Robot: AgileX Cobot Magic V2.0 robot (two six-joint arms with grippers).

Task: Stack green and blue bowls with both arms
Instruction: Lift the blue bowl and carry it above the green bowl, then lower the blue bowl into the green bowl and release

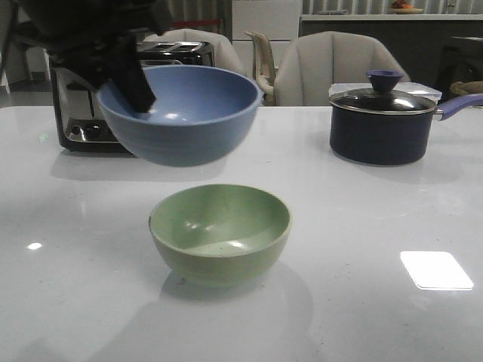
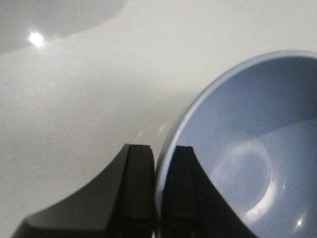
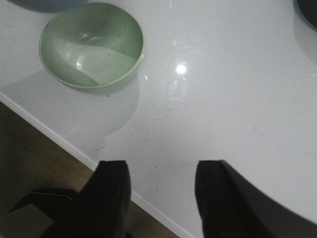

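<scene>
**Blue bowl up in the air, green bowl down below**

While the blue bowl (image 1: 179, 113) hangs in the air, the left claw (image 1: 138, 89) holds it by its rim. One finger sits inside the bowl and one sits outside. In the left wrist view the two dark fingers (image 2: 139, 193) squeeze the thin blue edge between them, so this claw is closed tight on the blue bowl (image 2: 247, 153). The bowl is off the bench (image 1: 377, 302) and tips a little.

Right under it and a bit nearer to the camera sits the green bowl (image 1: 219, 234). It stands the right way up on the white bench and has nothing in it. The two bowls do not touch.

The right claw (image 3: 161, 198) is seen only in its own wrist view. Its two dark fingers are far apart and hold nothing. It hangs over the edge of the bench, away from the green bowl (image 3: 91, 45).

Farther back on the right stands a dark pot (image 1: 381, 124) with a glass lid and a blue knob. Back on the left is a shiny toaster (image 1: 90, 113). Chairs (image 1: 332, 64) stand behind the bench.
</scene>
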